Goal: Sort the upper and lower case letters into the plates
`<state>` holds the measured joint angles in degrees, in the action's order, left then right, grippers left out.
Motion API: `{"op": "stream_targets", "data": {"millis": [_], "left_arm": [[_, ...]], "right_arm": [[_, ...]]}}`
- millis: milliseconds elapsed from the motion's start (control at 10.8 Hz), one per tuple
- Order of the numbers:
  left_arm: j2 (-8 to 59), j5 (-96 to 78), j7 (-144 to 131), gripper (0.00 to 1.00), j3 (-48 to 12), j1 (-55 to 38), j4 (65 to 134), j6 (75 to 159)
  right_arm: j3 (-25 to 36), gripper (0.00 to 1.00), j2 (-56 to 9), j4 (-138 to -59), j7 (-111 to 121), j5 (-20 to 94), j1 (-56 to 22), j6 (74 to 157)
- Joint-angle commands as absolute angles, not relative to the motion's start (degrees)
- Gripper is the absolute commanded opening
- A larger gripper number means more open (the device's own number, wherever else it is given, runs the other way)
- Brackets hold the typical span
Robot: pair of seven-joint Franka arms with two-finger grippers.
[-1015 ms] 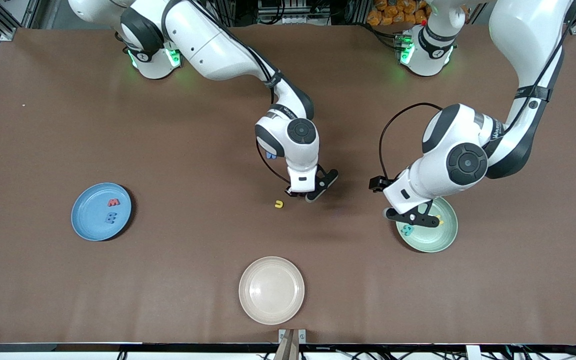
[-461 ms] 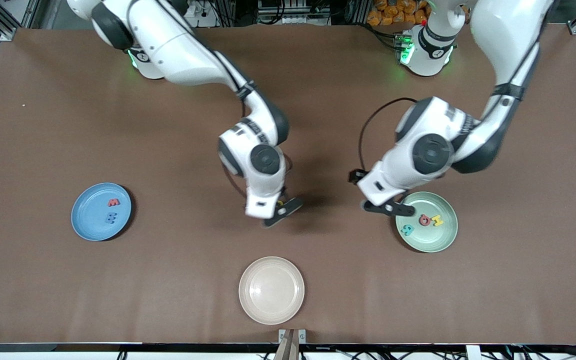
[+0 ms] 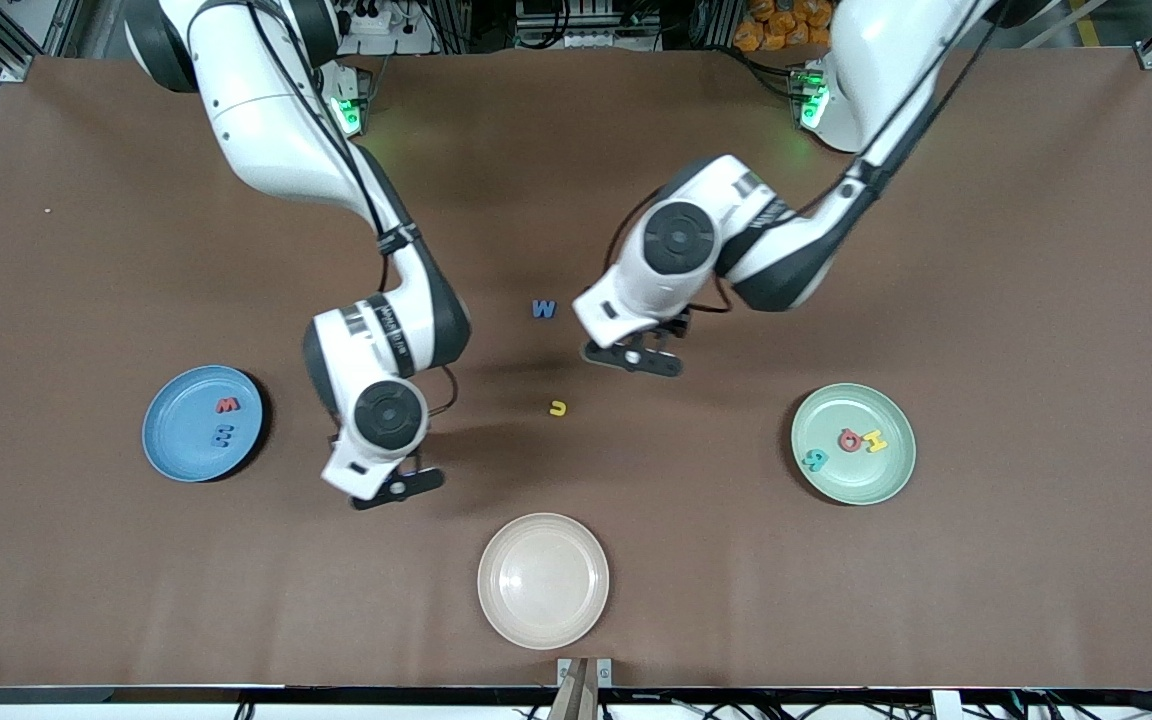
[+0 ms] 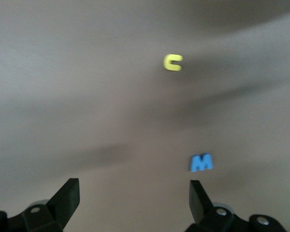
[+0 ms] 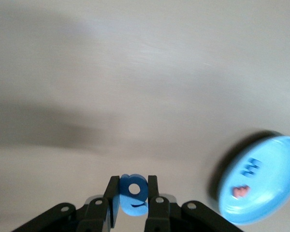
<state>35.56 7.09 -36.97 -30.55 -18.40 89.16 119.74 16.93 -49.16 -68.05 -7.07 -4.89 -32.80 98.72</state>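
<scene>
My right gripper (image 3: 398, 488) is shut on a small blue letter (image 5: 134, 195) and hangs over the table between the blue plate (image 3: 176, 440) and the cream plate. The blue plate holds a red letter (image 3: 226, 405) and a blue letter (image 3: 223, 435); it also shows in the right wrist view (image 5: 275, 159). My left gripper (image 3: 633, 358) is open and empty over the table's middle. A blue W (image 3: 544, 309) and a yellow letter (image 3: 558, 407) lie beside it; both show in the left wrist view, blue (image 4: 201, 162) and yellow (image 4: 173, 62). The green plate (image 3: 856, 482) holds teal, red and yellow letters.
A cream-beige plate (image 3: 543, 580) lies near the table's front edge, nearer the front camera than the yellow letter. The brown table top stretches wide around the plates.
My right arm swung from the table's middle toward the blue plate, carrying the blue letter. My left arm moved from the green plate to the middle. The blue W came into view.
</scene>
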Motion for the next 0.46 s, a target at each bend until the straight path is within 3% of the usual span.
{"op": "stream_targets", "data": {"millis": [0, 185, 369], "left_arm": [[39.62, 7.55, -38.32, 1.0, -29.88, -22.66, 87.1, 122.68], [42.18, 10.28, -40.76, 1.0, -27.88, -30.02, 87.1, 127.15], [44.11, 9.85, -45.77, 1.0, -21.13, -37.5, 86.93, 130.59]], "right_arm": [[20.73, 0.0, -45.53, -70.14, -8.35, -4.57, -32.53, 95.81], [21.09, 0.0, -43.78, -72.66, -3.03, -4.48, -28.23, 96.93], [21.09, 0.0, -39.22, -79.68, 4.99, -4.39, -24.97, 102.45]]}}
